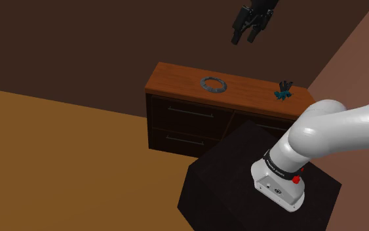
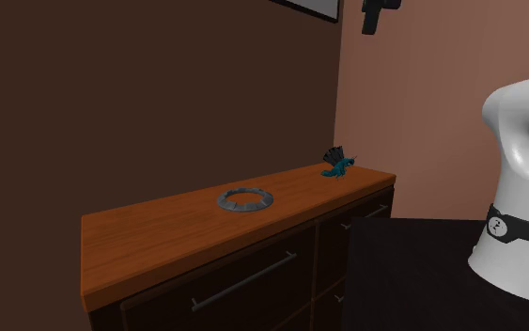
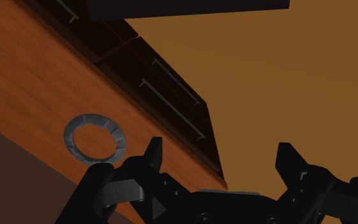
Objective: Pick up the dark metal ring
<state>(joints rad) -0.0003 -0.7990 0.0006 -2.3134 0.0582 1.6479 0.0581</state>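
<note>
Pincer (image 1: 244,38) spread, empty, high above wood-grain counter (image 1: 176,75). Flat grey notched ring (image 1: 213,84) lies mid-top, off the edges, w/ room around; small teal figure (image 1: 283,94) at far end.

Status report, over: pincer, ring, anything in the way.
Pincer open, high above the dresser. Ring flat on the dresser top, not gripped. Small teal figure at one end, well apart from the ring.

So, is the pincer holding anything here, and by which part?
Nothing is held. The pincer is open, high above the dresser top, where the grey ring lies flat.
</note>
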